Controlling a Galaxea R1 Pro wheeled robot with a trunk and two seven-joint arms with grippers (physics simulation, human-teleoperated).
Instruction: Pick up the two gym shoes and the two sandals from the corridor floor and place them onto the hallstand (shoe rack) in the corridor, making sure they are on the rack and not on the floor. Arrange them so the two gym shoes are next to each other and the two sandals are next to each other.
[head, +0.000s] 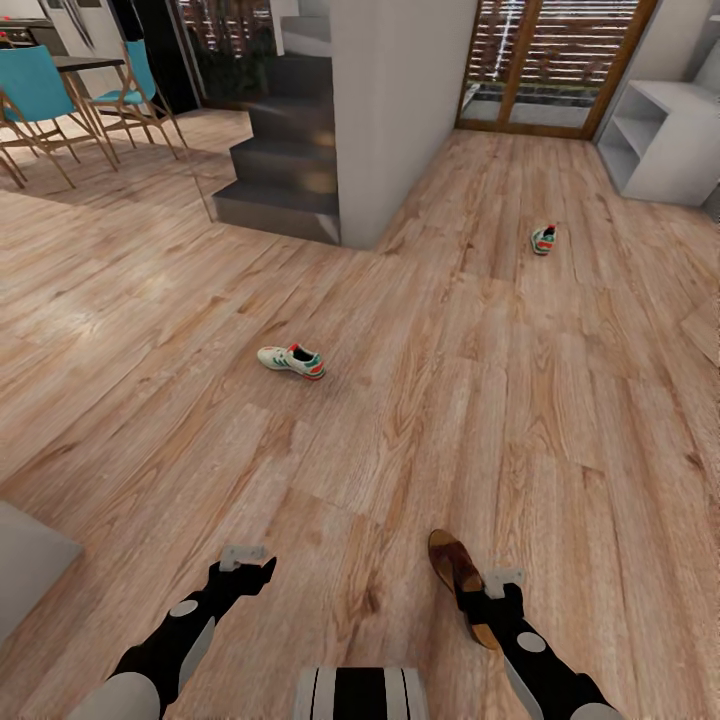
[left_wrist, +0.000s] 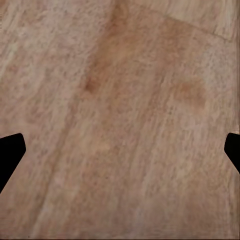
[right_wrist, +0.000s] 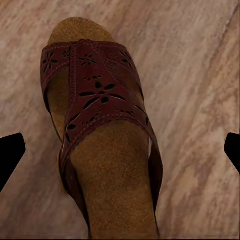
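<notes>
Sandal: brown perforated leather open-backed sandal with tan insole (right_wrist: 100, 135) lies flat on the light wood-plank floor (head: 400, 420), directly under my right gripper (right_wrist: 120, 150).
Axis: its length runs straight between my fingers, toe pointing away from me.
Right jaws: spread wide, holding nothing.
Left gripper (left_wrist: 120, 150): also spread, empty, over bare planks.
Nearer arm: right.
Beyond: two cream green-striped sneakers, near (head: 292, 361) and far (head: 543, 239); light-grey open-shelved rack (head: 665, 140) far right.
</notes>
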